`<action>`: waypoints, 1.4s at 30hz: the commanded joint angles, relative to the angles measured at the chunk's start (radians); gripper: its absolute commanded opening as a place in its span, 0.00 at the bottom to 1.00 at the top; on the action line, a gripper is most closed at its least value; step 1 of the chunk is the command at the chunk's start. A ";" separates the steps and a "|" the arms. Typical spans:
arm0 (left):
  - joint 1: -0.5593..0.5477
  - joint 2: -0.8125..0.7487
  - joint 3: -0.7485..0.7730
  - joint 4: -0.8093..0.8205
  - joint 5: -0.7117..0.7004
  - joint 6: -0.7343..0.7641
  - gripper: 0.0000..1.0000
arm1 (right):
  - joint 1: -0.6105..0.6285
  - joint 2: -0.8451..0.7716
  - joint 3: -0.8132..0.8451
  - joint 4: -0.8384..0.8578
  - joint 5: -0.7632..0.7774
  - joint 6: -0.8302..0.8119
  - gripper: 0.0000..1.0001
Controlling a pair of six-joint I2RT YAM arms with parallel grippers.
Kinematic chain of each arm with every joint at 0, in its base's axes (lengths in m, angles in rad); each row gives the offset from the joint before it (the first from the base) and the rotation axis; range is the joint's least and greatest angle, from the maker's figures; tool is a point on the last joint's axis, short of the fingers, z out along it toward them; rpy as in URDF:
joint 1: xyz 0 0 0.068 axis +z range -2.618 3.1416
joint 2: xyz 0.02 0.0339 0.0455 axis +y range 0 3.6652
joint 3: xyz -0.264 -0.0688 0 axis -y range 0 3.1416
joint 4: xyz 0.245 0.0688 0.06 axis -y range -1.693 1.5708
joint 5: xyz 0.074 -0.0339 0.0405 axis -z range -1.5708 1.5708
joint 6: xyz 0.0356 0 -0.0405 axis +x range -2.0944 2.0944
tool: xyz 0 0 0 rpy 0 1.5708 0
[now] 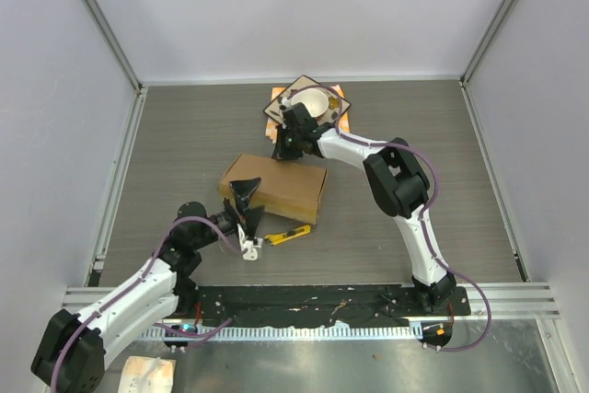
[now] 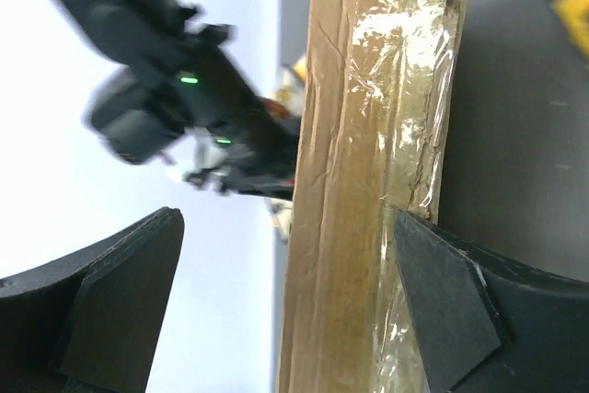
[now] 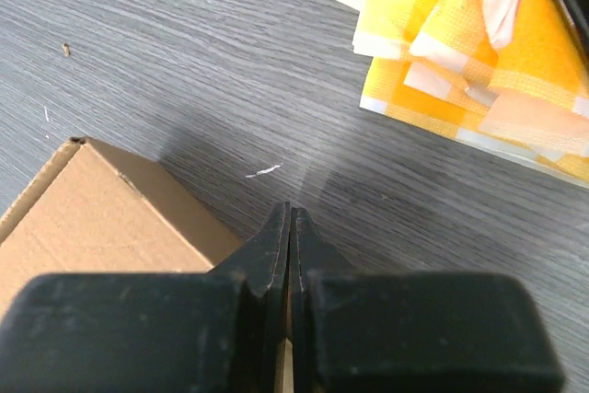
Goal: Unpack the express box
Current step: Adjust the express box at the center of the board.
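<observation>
From above, the express box (image 1: pixel 276 189) lay flat near the middle of the grey table (image 1: pixel 184 135), turned a little askew. The left gripper (image 1: pixel 245 194) stood at the box's near-left edge. The right gripper (image 1: pixel 287 146) hung just past the far edge, between the box and an orange-patterned plate (image 1: pixel 342 117) carrying a white bowl (image 1: pixel 317 103). A yellow utility knife (image 1: pixel 288 236) lay on the table just in front of the box.

The left wrist view showed the left gripper (image 2: pixel 285 310) spread wide, one finger (image 2: pixel 110 319) on each side of the express box (image 2: pixel 359 135). It was not clamped on it. The box's taped side ran between the jaws (the clear tape was wrinkled and shiny). The right arm (image 2: pixel 184 108) was only a dark blur beyond.

The right wrist view showed the right gripper (image 3: pixel 290 236) pinched fully together with nothing between its tips – bare table (image 3: pixel 184 43) lay under it. A corner of the express box (image 3: pixel 101 218) sat to one side, and a yellow checked cloth (image 3: pixel 460 34) was further off.
</observation>
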 commanded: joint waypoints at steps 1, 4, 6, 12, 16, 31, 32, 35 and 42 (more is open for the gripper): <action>0.021 -0.025 0.109 0.218 -0.116 0.060 1.00 | 0.117 -0.011 -0.059 -0.166 -0.172 -0.011 0.01; 0.021 -0.004 0.141 0.209 -0.124 0.063 1.00 | 0.126 -0.016 -0.071 -0.166 -0.184 -0.017 0.01; 0.021 0.016 0.157 0.211 -0.139 0.068 1.00 | 0.131 -0.023 -0.080 -0.166 -0.197 -0.019 0.01; 0.021 0.107 0.183 0.212 -0.190 0.083 1.00 | 0.137 -0.048 -0.105 -0.179 -0.206 -0.037 0.01; 0.020 0.101 0.137 0.200 -0.191 0.083 1.00 | 0.134 -0.056 -0.108 -0.189 -0.189 -0.052 0.01; 0.012 0.048 0.176 0.105 -0.231 0.013 1.00 | -0.019 -0.123 0.101 -0.316 -0.117 -0.104 0.39; 0.012 0.052 0.213 0.096 -0.248 0.003 1.00 | -0.031 -0.129 0.112 -0.325 -0.108 -0.107 0.39; 0.009 0.055 0.290 0.047 -0.278 -0.047 1.00 | -0.051 -0.158 0.107 -0.342 -0.100 -0.112 0.40; 0.001 0.016 0.523 -0.255 -0.361 -0.228 1.00 | -0.093 -0.272 0.075 -0.365 -0.054 -0.130 0.44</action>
